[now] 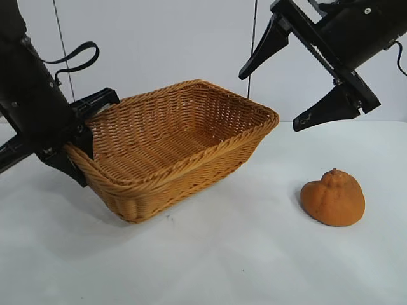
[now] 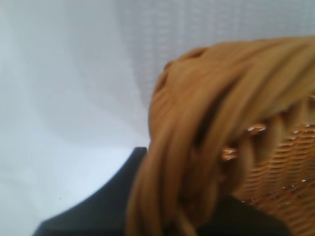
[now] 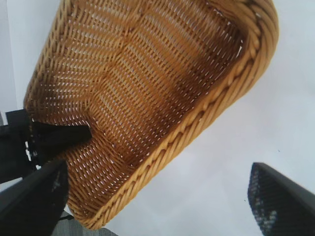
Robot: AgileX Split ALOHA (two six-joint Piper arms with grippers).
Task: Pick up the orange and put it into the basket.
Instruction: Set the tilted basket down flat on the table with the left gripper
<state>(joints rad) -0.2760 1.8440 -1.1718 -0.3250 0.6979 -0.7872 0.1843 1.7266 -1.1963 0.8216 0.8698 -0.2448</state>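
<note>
We cannot see the whole left claw (image 1: 79, 136): its arm runs off the exterior view's left edge, and the wicker hides part of its fingers. What shows is a black finger inside the basket (image 1: 184, 143) and another outside, clamped on the braided rim at the basket's left end. That end rests on the desk (image 1: 210, 260), so the basket sits flat with its open mouth turned up. In the left wrist view the rim (image 2: 206, 128) fills the picture as a blur of thick golden strands over a dark finger.

The right claw (image 1: 299, 86) hangs high above the desk at the right, partly cut by the top edge, its two black wedge-shaped fingers spread wide and holding nothing. Its wrist camera looks down into the basket's tight, ribbed weave and sloping walls.

The orange (image 1: 333, 197) lies on the white desk, well apart from the basket and below the right claw. It is matte, dull, squat, with a knobby bump on top.
</note>
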